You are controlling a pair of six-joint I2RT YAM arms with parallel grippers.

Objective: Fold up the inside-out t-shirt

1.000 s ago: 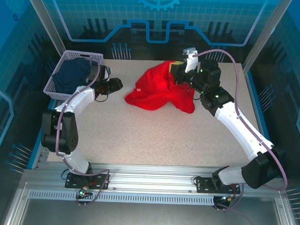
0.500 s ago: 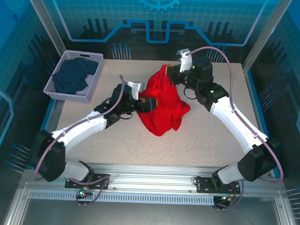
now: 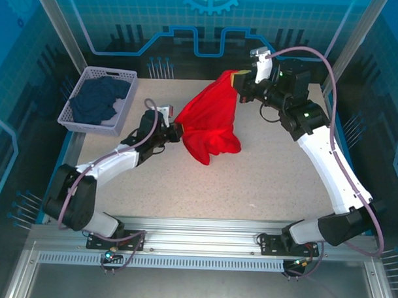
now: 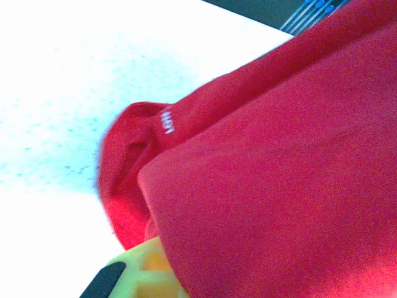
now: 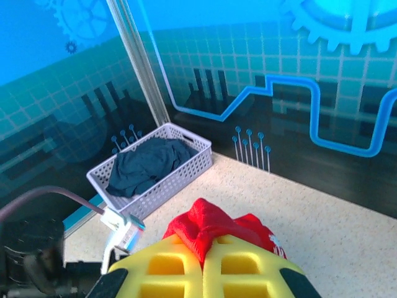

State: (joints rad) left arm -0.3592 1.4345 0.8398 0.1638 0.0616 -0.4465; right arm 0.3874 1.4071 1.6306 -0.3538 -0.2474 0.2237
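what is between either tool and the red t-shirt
Nothing visible: the left tool and right tool are each shut on the red t-shirt, which is stretched between them over the table.

Inventory, counted from my station:

- Red t-shirt (image 3: 209,126): one, mid-table toward the far side.
- Dark navy garment (image 3: 96,101): one, lying inside the basket.
- Pale lattice basket (image 3: 86,73): one, at the far left corner.
- Speckled table (image 3: 250,183): one.
- Grippers, mine: two, namely my left gripper (image 3: 173,130) left of the shirt and my right gripper (image 3: 242,91) at its far right.
- Yellow fingers (image 5: 167,267) on my right gripper: two.
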